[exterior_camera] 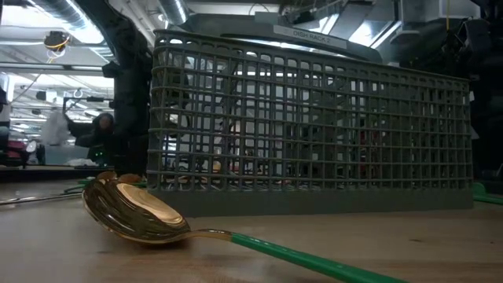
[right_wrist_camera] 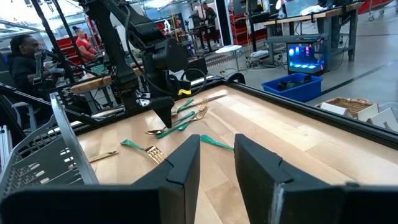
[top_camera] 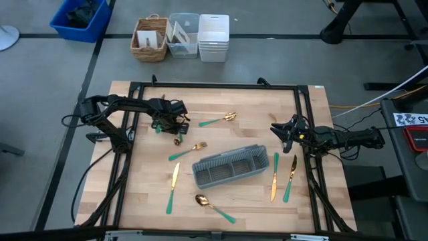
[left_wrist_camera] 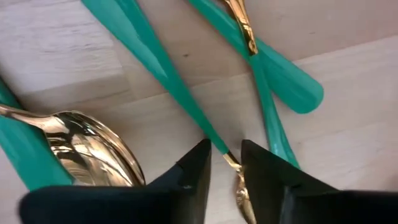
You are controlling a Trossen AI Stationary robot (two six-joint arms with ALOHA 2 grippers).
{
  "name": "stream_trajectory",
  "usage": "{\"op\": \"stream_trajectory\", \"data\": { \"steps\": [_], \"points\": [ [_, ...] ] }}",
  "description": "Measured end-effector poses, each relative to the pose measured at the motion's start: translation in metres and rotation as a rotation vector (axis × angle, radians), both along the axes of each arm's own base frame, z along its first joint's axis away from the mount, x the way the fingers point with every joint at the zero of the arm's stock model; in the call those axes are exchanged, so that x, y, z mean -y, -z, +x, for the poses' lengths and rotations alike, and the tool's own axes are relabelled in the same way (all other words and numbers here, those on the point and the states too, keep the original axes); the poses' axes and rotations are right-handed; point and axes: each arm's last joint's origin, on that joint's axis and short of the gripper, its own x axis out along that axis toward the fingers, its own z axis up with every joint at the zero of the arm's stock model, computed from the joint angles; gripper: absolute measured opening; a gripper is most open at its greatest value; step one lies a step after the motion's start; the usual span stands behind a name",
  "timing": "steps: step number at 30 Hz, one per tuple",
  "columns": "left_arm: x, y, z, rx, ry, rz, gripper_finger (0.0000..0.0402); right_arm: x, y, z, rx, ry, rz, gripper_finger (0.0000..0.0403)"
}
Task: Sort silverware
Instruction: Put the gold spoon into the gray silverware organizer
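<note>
The silverware has gold heads and teal handles. A small pile (top_camera: 175, 134) lies at the table's left, and my left gripper (left_wrist_camera: 225, 144) points down over it, nearly shut. Its fingers stand on either side of one piece's gold neck (left_wrist_camera: 232, 162), where the teal handle (left_wrist_camera: 155, 59) ends. A spoon bowl (left_wrist_camera: 87, 149) and two crossed handles (left_wrist_camera: 283, 87) lie beside it. Other pieces lie flat around the grey caddy (top_camera: 231, 166): a fork (top_camera: 187, 150), a knife (top_camera: 172, 187), a spoon (top_camera: 214, 207). My right gripper (right_wrist_camera: 217, 158) waits open at the right edge. My left gripper comes from above, pointing down, with its fingers across the piece's gold neck (left_wrist_camera: 234, 164), which lies flat on the table. The neck runs close along one fingertip (left_wrist_camera: 261, 168). I cannot tell whether that finger touches it.
Two more pieces (top_camera: 282, 177) lie right of the caddy and one (top_camera: 217, 120) at the far middle. A black frame (top_camera: 214, 87) rims the wooden table. Bins and a basket (top_camera: 150, 40) stand on the floor beyond the far edge. People show in the room behind.
</note>
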Motion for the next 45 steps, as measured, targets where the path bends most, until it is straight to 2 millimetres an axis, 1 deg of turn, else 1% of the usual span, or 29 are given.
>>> {"op": "stream_trajectory", "data": {
  "steps": [4, 6, 15, 22, 29, 36, 42, 45],
  "points": [
    [0.000, 0.001, -0.001, -0.007, 0.038, 0.004, 0.0023, 0.000, 0.000, 0.000, 0.000, 0.000, 0.000, 0.0101],
    [0.000, 0.001, -0.001, -0.007, 0.054, 0.006, 0.0009, 0.000, 0.000, 0.000, 0.000, 0.000, 0.000, 0.0101],
    [0.000, -0.003, -0.001, 0.019, 0.096, 0.022, 0.0005, 0.000, 0.000, 0.000, 0.000, 0.000, 0.000, 0.0101],
    [0.002, -0.017, -0.002, 0.089, 0.100, 0.051, 0.0004, 0.000, 0.000, 0.000, 0.000, 0.000, 0.000, 0.0101],
    [0.004, -0.038, -0.008, 0.177, 0.101, 0.087, 0.0003, 0.000, 0.000, 0.000, 0.000, 0.000, 0.000, 0.0101],
    [0.010, -0.067, -0.017, 0.314, 0.111, 0.126, 0.0002, 0.000, 0.000, 0.000, 0.000, 0.000, 0.000, 0.0101],
    [0.024, -0.096, -0.021, 0.495, 0.162, 0.202, 0.0002, 0.000, 0.000, 0.000, 0.000, 0.000, 0.000, 0.0101],
    [0.033, -0.110, -0.018, 0.615, 0.204, 0.246, 0.0002, 0.000, 0.000, 0.000, 0.000, 0.000, 0.000, 0.0101]
  ]
}}
